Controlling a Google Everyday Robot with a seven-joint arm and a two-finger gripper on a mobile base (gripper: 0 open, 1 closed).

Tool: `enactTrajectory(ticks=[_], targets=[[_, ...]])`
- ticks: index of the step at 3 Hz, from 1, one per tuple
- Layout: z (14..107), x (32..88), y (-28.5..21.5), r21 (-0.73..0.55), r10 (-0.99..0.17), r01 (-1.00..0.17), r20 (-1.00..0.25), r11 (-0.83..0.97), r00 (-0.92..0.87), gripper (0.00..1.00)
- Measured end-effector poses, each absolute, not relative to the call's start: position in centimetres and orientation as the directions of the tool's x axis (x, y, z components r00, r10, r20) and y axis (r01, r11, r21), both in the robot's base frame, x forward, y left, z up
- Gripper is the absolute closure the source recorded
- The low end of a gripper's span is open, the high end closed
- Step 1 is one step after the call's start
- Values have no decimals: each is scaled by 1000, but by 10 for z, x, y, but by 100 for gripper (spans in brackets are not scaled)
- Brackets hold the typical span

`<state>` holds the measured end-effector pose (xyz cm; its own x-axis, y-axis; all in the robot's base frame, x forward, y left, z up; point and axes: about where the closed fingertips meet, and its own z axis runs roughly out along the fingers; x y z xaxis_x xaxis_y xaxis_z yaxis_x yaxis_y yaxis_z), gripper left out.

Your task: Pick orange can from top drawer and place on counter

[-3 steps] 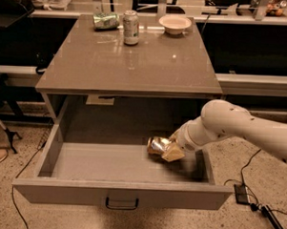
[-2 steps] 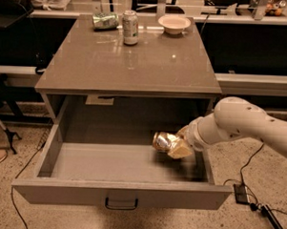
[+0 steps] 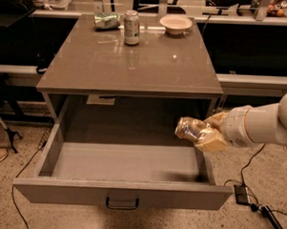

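We see our pincer (image 3: 203, 134) clenched around the orange can (image 3: 188, 128). It holds the can on its side, up in the air over the right end of the open top drawer (image 3: 59, 191). Far back on the bench (image 3: 136, 68) are an upright can (image 3: 132, 27), a crushed green can (image 3: 106, 20) and a bowl (image 3: 175, 24).

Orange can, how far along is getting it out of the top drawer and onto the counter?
Done: the orange can is gripped and up off the floor of the top drawer. In hand: the tool is shut on it, holding it above the drawer's right side, lower than the counter. Left: carry it up over the counter and set it down.
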<state>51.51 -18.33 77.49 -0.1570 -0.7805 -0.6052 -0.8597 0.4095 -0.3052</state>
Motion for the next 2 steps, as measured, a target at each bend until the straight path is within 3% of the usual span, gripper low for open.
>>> enactTrajectory(ticks=[2], targets=[[782, 521, -181, -321, -775, -854, -617, 409, -139, 100]])
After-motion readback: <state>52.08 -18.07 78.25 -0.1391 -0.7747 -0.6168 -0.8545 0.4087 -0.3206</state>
